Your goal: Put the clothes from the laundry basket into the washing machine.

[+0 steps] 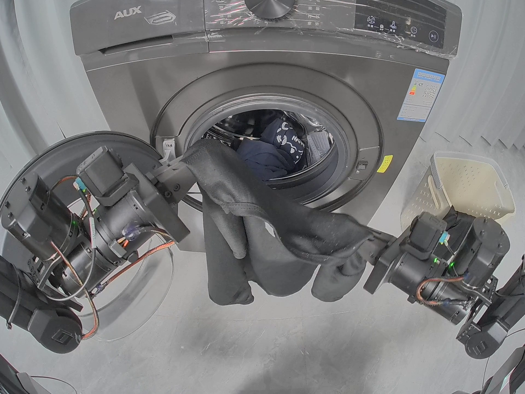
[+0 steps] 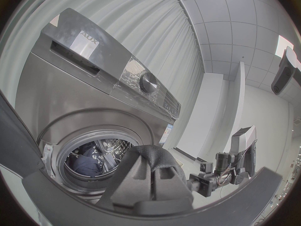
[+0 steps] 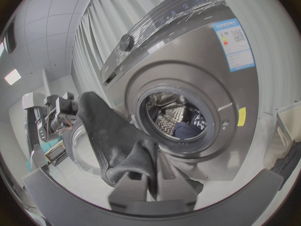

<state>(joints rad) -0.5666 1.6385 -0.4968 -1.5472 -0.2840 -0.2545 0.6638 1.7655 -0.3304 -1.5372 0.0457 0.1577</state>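
1. Here's the black garment, up in the air in front of the washing machine, strung between both hands with loose folds drooping toward the floor.
2. The left hand is clamped on one end, right up by the left rim of the drum mouth.
3. The right hand is easing open on the other end, lower, out to the right and farther back from the machine.
4. So the cloth's long axis slants across the opening, high on the left, low on the right. The drum lies behind and above the garment's middle, and the left hand is the nearer one.
5. Inside the drum, dark blue clothes are already lying there.
6. The door stands swung open to the left, behind the left arm. The laundry basket sits on the floor to the right of the machine, behind the right arm.
7. My read: both ends must go forward into the mouth, and the right hand has farther to travel and must rise. Those hanging folds could snag on the lower rim.
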